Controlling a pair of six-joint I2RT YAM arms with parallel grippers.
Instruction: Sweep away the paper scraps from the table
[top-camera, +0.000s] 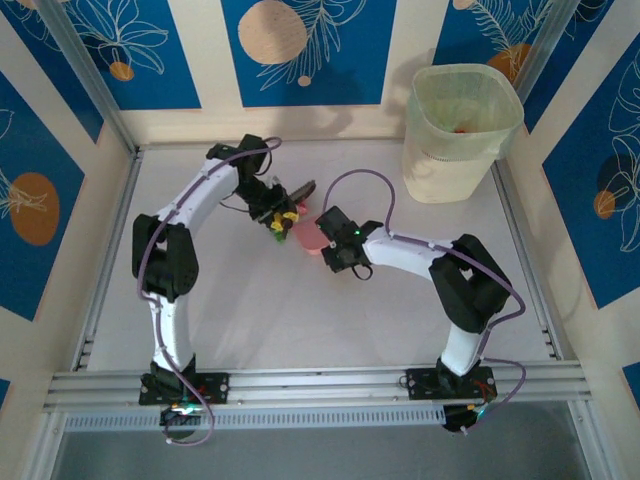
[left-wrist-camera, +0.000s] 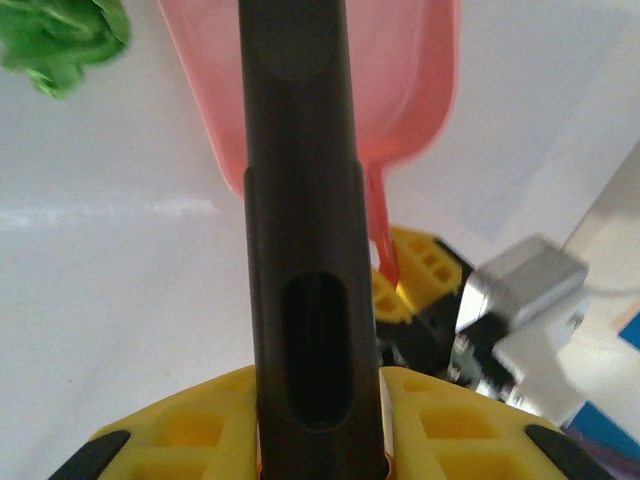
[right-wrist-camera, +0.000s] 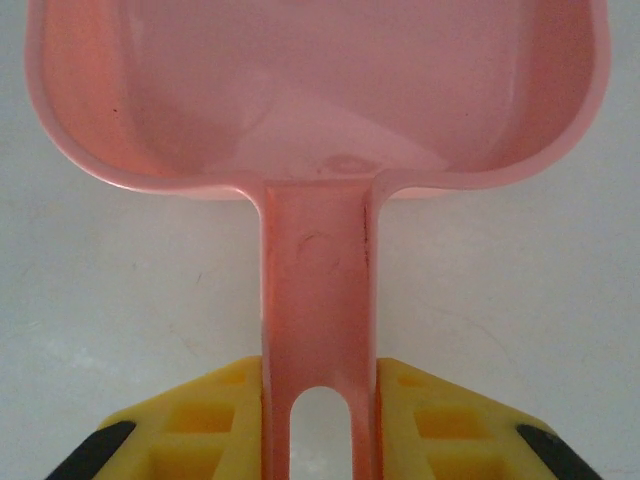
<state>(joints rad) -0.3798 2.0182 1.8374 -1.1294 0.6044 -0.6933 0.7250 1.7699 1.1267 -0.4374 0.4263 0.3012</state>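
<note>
left pincer (left-wrist-camera: 320, 425) is clamped on the black brush (left-wrist-camera: 300, 150); right pincer (right-wrist-camera: 320, 425) is clamped on the pink dustpan (right-wrist-camera: 320, 110) handle. one green paper scrap (left-wrist-camera: 60, 40) lies on the white surface (top-camera: 250, 320) beside the pan, not yet swept in. task judged incomplete.

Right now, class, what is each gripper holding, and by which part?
The left gripper holds the brush by its handle. The right gripper holds the dustpan by its handle.
</note>
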